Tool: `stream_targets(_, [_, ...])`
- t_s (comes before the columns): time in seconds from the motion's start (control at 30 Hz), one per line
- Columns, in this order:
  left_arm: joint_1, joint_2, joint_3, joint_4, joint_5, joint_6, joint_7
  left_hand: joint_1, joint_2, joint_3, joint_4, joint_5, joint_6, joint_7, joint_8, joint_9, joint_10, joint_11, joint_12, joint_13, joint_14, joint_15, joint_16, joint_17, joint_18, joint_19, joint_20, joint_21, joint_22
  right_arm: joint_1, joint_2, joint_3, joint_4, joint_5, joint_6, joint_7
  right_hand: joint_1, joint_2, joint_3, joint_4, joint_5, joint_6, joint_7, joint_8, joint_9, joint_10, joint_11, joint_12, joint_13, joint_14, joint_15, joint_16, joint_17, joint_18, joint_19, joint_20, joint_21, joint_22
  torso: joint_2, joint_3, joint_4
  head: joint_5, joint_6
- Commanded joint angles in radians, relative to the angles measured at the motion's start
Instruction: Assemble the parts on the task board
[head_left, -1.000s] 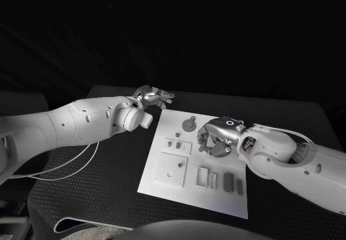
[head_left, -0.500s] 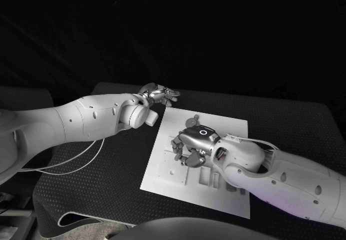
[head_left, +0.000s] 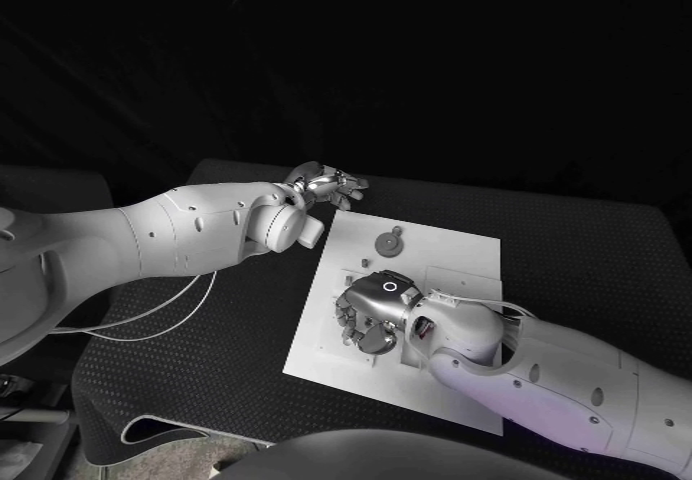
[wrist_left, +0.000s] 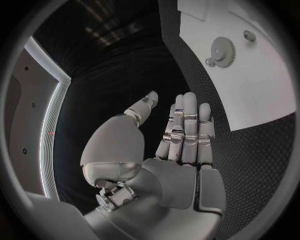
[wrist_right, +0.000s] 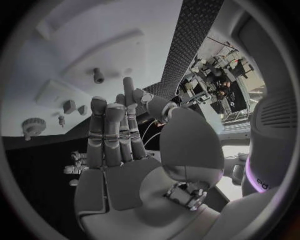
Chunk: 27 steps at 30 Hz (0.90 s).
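The right hand (head_left: 369, 310) hangs low over the near-left part of the board (head_left: 462, 250), at about 7 o'clock from the board's middle; its fingers (wrist_right: 111, 131) are curled and pinch a small part against the thumb, so it is holding something. Small parts (wrist_right: 69, 106) and a peg (wrist_right: 98, 75) stand on the plate just beyond those fingers. Further out, a gear (head_left: 388, 241) lies flat on the far half of the board, at about 12 o'clock from the right hand and apart from it. Furthest, the left hand (head_left: 326, 186) hovers off the board's far-left corner, at about 11 o'clock, fingers (wrist_left: 187, 125) extended, holding nothing. Risk, as a judgement: the right hand covers the small parts beneath it in the head view, and a descent with fingers curled in a pinch could knock them aside or topple them. Compared with half a second ago, the right hand has travelled nearer and leftward across the board, covering small parts; the left hand has barely shifted.
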Motion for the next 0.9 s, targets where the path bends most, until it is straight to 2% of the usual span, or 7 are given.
stream_targets(0.03, [0.001,0.003,0.001,0.001,0.002,0.015,0.006,-0.007,-0.001,-0.002,0.004,0.001,-0.009,-0.001,0.005,-0.002,-0.001,0.004,0.000,0.001,0.004,0.001,-0.004,0.002,-0.001,0.000,-0.038,-0.003,0.001,-0.005,0.003,-0.001,-0.004,-0.032,0.001,-0.001,0.000,0.007,0.003,-0.004,0.002,0.005,0.001,0.004,0.001,0.030,-0.013,0.003,0.040,-0.010,-0.015,0.003,-0.002,0.024,0.007,-0.003,0.005,0.022,0.000,0.0012,-0.0007,0.004,-0.003])
stream_targets(0.3, [0.001,0.003,0.001,0.000,0.002,0.015,0.006,-0.007,-0.001,-0.002,0.005,0.001,-0.009,-0.001,0.006,-0.002,-0.001,0.004,0.000,0.001,0.004,0.001,-0.004,0.002,-0.001,0.000,-0.038,-0.004,0.002,-0.009,0.009,-0.005,-0.010,-0.035,0.008,0.000,0.000,0.007,0.004,-0.004,0.002,0.005,0.001,0.004,0.002,0.030,-0.014,0.003,0.042,-0.010,-0.015,0.004,-0.003,0.024,0.007,-0.004,0.006,0.022,0.000,0.0013,-0.0031,0.008,-0.006])
stream_targets(0.9, [0.001,0.004,0.001,-0.001,0.002,0.017,0.005,-0.007,-0.001,-0.002,0.005,0.001,-0.010,-0.001,0.006,-0.003,-0.001,0.004,0.000,0.001,0.004,0.001,-0.005,0.003,-0.001,0.000,-0.038,-0.004,0.002,-0.013,0.012,-0.013,-0.022,-0.052,0.036,-0.003,-0.002,0.006,0.007,-0.007,0.002,0.006,0.000,0.004,0.005,0.031,-0.014,0.003,0.044,-0.010,-0.016,0.007,-0.005,0.024,0.008,-0.005,0.010,0.021,0.000,0.0015,-0.0031,0.010,-0.011])
